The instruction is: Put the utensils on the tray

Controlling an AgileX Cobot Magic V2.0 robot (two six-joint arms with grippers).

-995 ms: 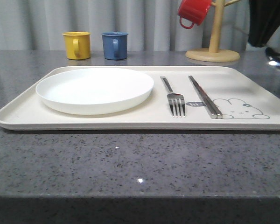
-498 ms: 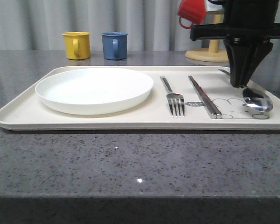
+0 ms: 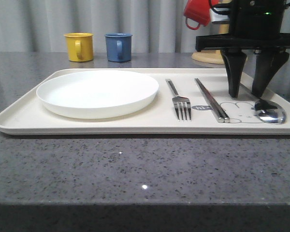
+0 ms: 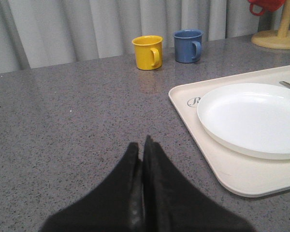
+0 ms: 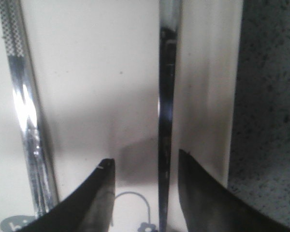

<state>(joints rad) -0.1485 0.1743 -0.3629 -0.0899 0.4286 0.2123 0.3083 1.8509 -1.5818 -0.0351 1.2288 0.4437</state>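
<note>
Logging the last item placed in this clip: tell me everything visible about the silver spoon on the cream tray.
The shiny silver metal spoon lies flat on the large cream rectangular tray, at its right end over the printed rabbit drawing, to the right of the pair of silver chopsticks. Its oval bowl faces the camera; the thin handle runs away between the open right claw fingers, which straddle it without gripping.

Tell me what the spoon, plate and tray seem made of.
Spoon: polished metal, likely steel; its bowl throws mirror-like reflections. Plate: glossy white, ceramic or melamine; the look leaves it open. Tray: matte cream, probably plastic, with a soft sheen and printed drawing.
</note>
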